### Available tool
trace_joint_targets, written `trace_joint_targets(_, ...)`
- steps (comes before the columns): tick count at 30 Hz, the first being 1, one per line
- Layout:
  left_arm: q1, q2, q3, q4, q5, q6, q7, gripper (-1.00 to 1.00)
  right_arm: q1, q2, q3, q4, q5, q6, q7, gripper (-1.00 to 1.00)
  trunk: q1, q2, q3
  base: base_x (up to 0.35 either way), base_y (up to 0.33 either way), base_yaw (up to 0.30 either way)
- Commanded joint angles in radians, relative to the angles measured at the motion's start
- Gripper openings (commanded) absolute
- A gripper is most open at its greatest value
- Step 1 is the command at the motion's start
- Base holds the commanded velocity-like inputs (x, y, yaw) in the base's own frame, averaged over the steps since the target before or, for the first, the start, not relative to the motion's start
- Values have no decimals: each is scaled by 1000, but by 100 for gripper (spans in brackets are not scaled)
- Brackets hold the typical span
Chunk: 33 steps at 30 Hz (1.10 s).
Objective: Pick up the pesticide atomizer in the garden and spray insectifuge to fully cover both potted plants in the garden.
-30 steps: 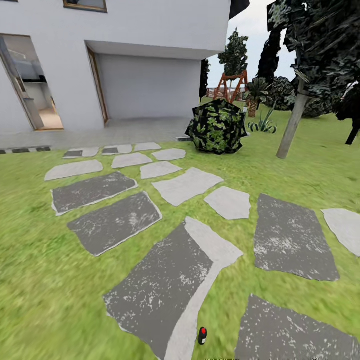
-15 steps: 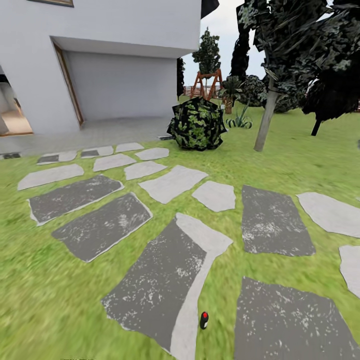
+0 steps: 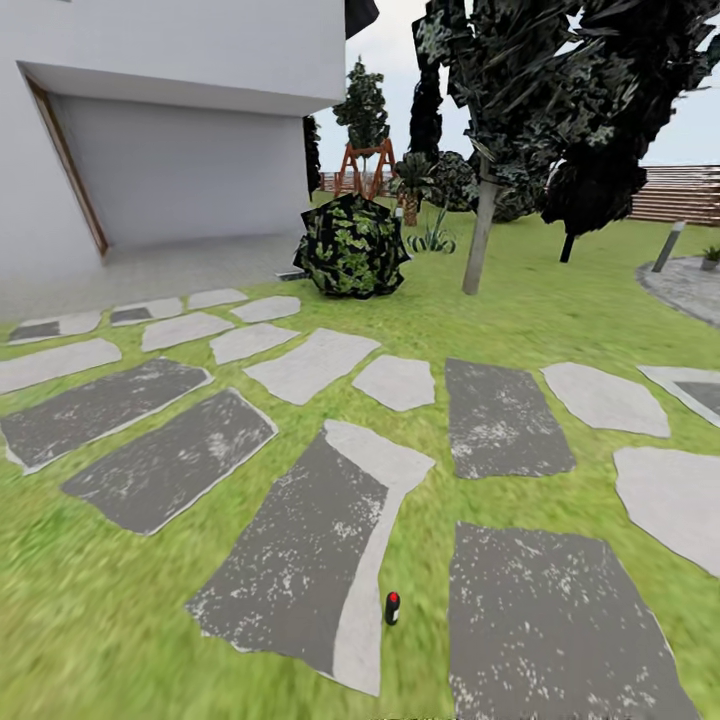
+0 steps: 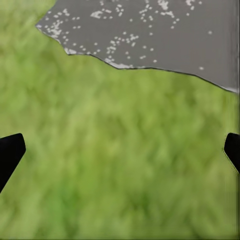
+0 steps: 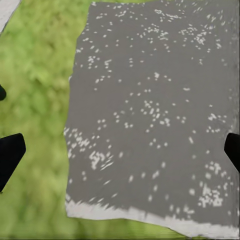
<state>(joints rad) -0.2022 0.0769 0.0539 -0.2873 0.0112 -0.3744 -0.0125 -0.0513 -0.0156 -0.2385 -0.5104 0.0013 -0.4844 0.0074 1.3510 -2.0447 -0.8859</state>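
I am in the garden, over lawn and flat stepping stones. The pesticide atomizer is in view. At the far right lies the edge of a round grey stone patio, where a small low green plant sits, too small to identify as one of the potted plants. My left gripper hangs open over grass beside a dark stone, its fingertips far apart. Over a dark speckled stone, my right gripper is also open and holds nothing.
A white house stands at the back left, with a dark leafy bush before it. Trees, a leaning grey post and a brown slatted fence close the back right. The pesticide atomizer, small and black with a red top, stands by a near stone.
The camera has turned to the right: house, bush and stones slid left in the picture, and the fence, post and patio edge came into view. Both grippers remain open.
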Motion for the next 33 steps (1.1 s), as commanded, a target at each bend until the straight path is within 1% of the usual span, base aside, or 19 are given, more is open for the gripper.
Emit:
trace_joint_targets(1, 0, 0, 3, 0, 1, -3, -1, 100, -1, 0, -1, 1, 0, -3, 1, 100, 0, 0, -1, -10, 9, -274)
trace_joint_targets(12, 0, 0, 3, 0, 1, -3, -1, 100, -1, 0, -1, 1, 0, -3, 0, 100, 0, 0, -1, -1, 1, -274)
trace_joint_targets(21, 0, -1, 3, 0, 1, -3, -1, 100, -1, 0, -1, 1, 0, -3, 0, 100, 0, 0, -1, 91, 222, -274)
trace_joint_targets(26, -2, -9, 2, 0, -1, -1, 5, 100, -1, 0, -2, 1, 0, -3, -1, 100, 0, 0, -1, 12, 57, -274)
trace_joint_targets(28, -10, -17, 0, -8, -1, 10, 6, 100, -1, -1, -2, -1, 1, -3, -1, 100, 0, 0, -1, 1, 7, -262)
trace_joint_targets(30, -38, -39, -2, -13, -5, 19, 9, 100, -1, -1, -1, -2, 4, -4, -1, 100, 0, 0, -1, 0, 2, -112)
trace_joint_targets(31, -62, -50, -3, -10, -8, 21, 10, 100, -1, -1, -1, -2, 5, -5, 0, 100, 0, 0, -1, 0, 1, -56)
trace_joint_targets(32, -104, -61, -5, -4, -10, 25, 9, 100, -1, -1, 0, -4, 7, -5, 0, 100, 0, 0, -1, 0, 1, -29)
trace_joint_targets(33, -130, -66, -5, -2, -11, 31, 9, 100, -1, -3, 0, -7, 8, -5, -1, 100, 0, 0, -1, 0, 0, -18)
